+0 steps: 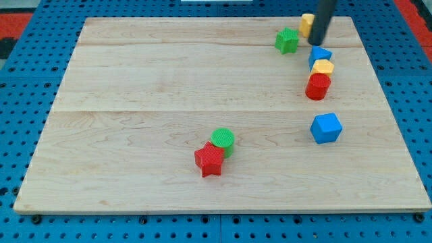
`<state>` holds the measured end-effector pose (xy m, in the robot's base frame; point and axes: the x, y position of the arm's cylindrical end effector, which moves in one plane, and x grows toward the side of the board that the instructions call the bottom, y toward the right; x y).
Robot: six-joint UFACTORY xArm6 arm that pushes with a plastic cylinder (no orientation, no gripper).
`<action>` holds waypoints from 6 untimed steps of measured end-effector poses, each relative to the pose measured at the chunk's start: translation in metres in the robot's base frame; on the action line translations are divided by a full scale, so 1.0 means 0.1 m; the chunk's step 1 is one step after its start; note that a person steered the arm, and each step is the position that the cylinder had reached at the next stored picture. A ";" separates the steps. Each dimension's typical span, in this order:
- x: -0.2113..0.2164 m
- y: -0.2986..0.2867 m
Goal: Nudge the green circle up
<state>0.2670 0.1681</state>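
The green circle (223, 140) lies low on the wooden board, a little right of the middle, touching a red star (209, 160) at its lower left. My tip (316, 43) is far off at the view's top right, between a green star (287, 40) on its left and a blue block (319, 56) just below it. The rod partly hides a yellow block (307, 24) at the top edge.
Below the blue block stand a small yellow block (324, 67) and a red cylinder (317, 86) in a close column. A blue cube (327, 127) sits alone at the right. The wooden board (135, 101) lies on a blue pegboard.
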 end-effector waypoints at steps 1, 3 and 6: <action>-0.23 -0.71; 0.61 -1.32; 0.26 -1.10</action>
